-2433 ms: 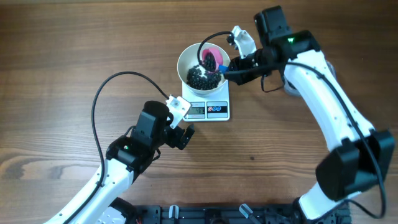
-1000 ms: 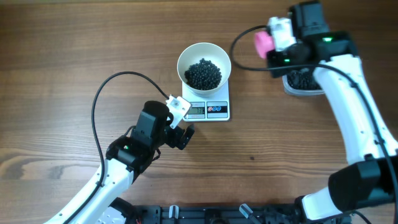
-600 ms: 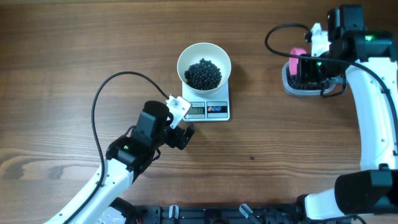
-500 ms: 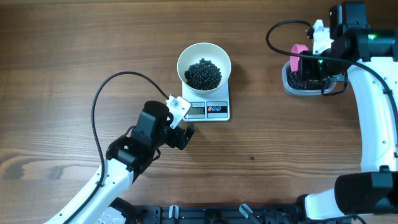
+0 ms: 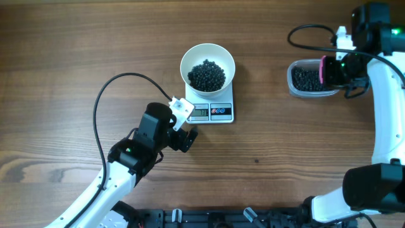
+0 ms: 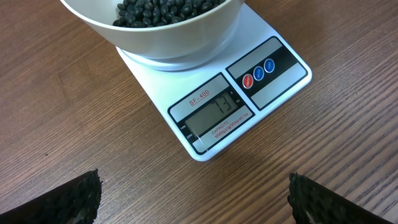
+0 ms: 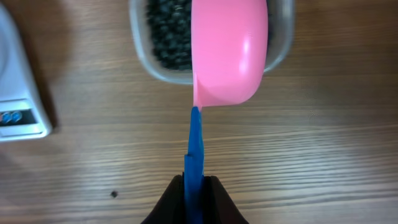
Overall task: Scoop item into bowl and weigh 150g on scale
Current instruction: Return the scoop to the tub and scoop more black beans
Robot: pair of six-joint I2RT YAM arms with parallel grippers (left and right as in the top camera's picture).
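Tiny black grains [image 5: 207,75] in round white bowl [image 5: 190,54] on square white scale [image 5: 218,113]; L gripper [image 6: 194,202] released; R gripper [image 7: 194,183] grasping pink plastic scoop [image 7: 230,50].

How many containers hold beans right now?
2: the white bowl sitting on the scale, and the clear tub at far right, with the pink scoop over it. None seem hidden.

The left arm [image 5: 120,166] angles in from the lower left, its left gripper [image 6: 196,204] pointing forward with fingers [image 6: 78,200] spread wide and empty. The right arm [image 5: 387,114] stretches far up; the right gripper [image 7: 194,200] pinches a blue handle [image 7: 194,146].
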